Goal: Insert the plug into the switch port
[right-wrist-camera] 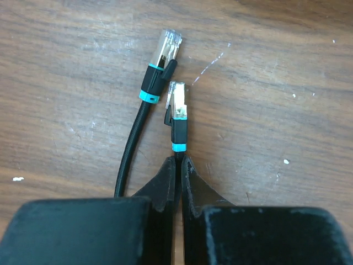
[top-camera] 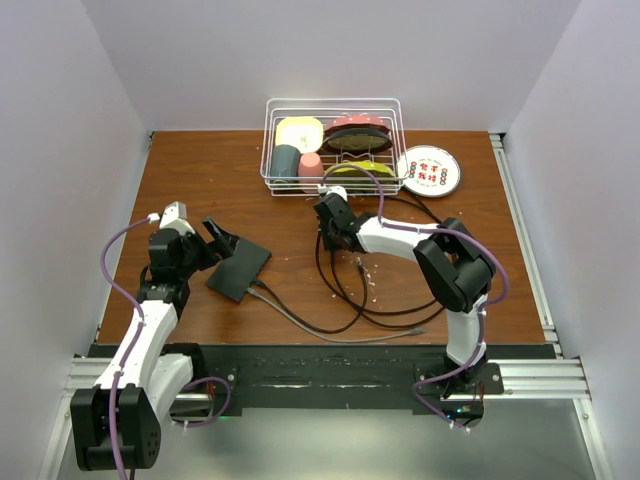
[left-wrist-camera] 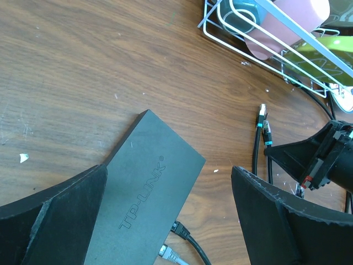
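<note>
The right gripper [right-wrist-camera: 177, 165] is pinching its fingers together on the black cord [right-wrist-camera: 177, 154] just behind the plug [right-wrist-camera: 177, 107], close beside a second plug [right-wrist-camera: 164, 58] on the wood table [right-wrist-camera: 276, 83]. The left gripper [left-wrist-camera: 168, 212] is hanging spread wide and empty over the switch [left-wrist-camera: 149, 187]. The switch is lying toward the table's left with two cords [left-wrist-camera: 185, 234] in one edge, bare wood separating its far corner from the plugs.
</note>
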`<state>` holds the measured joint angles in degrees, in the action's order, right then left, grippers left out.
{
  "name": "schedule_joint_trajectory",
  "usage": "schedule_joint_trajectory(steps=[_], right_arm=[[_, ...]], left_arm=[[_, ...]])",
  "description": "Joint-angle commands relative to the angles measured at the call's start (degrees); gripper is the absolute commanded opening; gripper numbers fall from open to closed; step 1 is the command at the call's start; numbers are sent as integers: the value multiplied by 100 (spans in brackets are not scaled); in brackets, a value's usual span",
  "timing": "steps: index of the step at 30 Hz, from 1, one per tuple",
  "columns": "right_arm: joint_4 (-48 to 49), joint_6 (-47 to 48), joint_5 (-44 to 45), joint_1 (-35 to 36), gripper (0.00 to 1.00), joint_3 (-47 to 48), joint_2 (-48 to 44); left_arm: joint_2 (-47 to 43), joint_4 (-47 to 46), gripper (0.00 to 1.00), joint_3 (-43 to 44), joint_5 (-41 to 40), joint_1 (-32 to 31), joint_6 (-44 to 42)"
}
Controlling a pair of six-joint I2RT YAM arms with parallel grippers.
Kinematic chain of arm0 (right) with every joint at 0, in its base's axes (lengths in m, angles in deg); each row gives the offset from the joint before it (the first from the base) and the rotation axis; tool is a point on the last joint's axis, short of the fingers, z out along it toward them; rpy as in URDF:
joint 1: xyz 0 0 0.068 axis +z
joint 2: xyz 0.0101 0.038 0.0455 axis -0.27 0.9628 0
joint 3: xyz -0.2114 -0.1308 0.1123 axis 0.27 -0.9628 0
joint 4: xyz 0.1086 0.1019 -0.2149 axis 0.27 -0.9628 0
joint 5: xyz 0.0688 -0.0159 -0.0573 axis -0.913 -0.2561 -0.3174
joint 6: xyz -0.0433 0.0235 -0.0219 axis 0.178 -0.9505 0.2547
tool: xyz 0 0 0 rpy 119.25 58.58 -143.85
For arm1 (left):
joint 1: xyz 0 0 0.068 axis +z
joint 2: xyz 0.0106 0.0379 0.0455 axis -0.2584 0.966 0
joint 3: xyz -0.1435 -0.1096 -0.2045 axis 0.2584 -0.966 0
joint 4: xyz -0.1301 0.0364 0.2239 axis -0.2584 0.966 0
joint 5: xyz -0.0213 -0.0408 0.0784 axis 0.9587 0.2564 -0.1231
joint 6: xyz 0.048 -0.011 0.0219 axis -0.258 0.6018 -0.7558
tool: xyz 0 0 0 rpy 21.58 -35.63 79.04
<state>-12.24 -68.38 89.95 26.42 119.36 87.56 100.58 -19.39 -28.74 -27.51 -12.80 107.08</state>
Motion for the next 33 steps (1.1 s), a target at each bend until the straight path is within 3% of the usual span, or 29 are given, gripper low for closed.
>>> schedule_joint_trajectory(steps=[1,8,19,27,33], right_arm=[[-102,117,99,10,0,7,3],[73,731,-181,1,0,-178,-761],[988,1724,-2421,19,0,-890,-1879],[1550,2209,-4582,19,0,-1329,-2635],[1998,2201,-6306,19,0,-1409,-2776]], left_arm=[[-8,-295,100,-37,109,-15,8],[-148,-426,100,-98,223,-24,-1],[-833,-1138,100,-291,1268,-24,104],[-1071,-2842,97,-775,2638,-42,543],[-975,-4530,86,-1179,3456,-165,1202]])
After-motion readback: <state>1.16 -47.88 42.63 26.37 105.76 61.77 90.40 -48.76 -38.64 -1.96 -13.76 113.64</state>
